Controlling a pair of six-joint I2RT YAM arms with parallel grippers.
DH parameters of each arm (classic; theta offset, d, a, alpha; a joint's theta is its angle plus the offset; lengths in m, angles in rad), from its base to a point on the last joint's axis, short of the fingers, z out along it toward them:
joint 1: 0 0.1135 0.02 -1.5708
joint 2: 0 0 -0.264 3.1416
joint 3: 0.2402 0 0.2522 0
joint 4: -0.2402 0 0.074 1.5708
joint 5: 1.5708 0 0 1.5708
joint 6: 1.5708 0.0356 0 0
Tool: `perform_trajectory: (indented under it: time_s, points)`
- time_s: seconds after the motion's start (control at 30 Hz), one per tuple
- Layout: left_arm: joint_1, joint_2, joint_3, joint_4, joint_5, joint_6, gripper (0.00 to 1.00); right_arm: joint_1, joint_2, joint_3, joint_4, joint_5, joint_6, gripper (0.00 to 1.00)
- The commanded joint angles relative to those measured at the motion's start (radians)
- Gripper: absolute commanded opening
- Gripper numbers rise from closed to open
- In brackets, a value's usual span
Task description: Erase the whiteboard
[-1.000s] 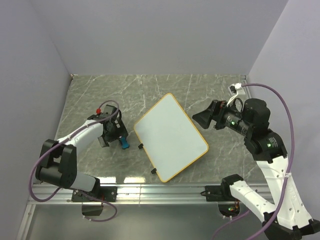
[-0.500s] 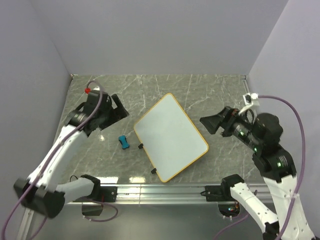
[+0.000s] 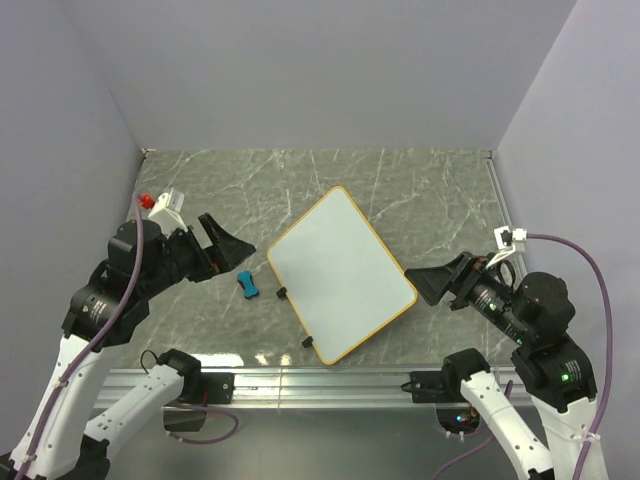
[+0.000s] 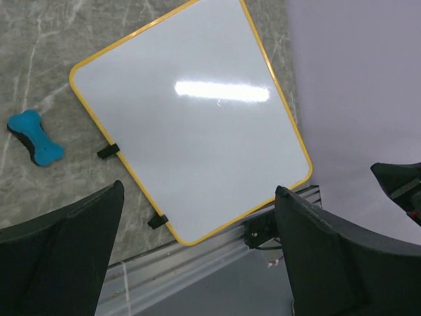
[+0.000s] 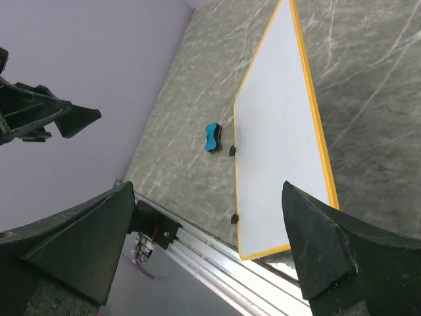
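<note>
The whiteboard [image 3: 340, 275] stands tilted in the middle of the table, white with a yellow-orange frame and two black clips on its near-left edge. Its surface looks blank. It also shows in the left wrist view [image 4: 191, 125] and the right wrist view [image 5: 279, 138]. The small blue eraser [image 3: 247, 284] lies on the table just left of the board, also visible in the left wrist view [image 4: 36, 138] and right wrist view [image 5: 213, 138]. My left gripper [image 3: 228, 250] is open and empty, raised left of the eraser. My right gripper [image 3: 440, 284] is open and empty, raised right of the board.
The grey marble table [image 3: 300, 180] is boxed in by lilac walls at the back and sides. An aluminium rail [image 3: 320, 380] with the arm bases runs along the near edge.
My left gripper has pulled up from beside the eraser. My right arm has drawn back toward the near right.
</note>
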Motion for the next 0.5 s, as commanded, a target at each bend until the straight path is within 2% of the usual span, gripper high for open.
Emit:
perform_trajectory:
  time_s: [0.0,0.3,0.47]
  points:
    - [-0.002,0.006,0.043,-0.065,0.007,0.057,0.99,0.006,-0.028,-0.003,-0.027,0.019,-0.025,1.00]
    - [-0.002,0.025,0.025,-0.051,0.007,0.097,0.99,0.006,-0.050,-0.009,-0.070,0.042,-0.037,1.00]
    - [-0.002,0.048,0.048,-0.021,-0.097,0.135,1.00,0.004,-0.047,-0.018,-0.054,0.045,-0.036,1.00]
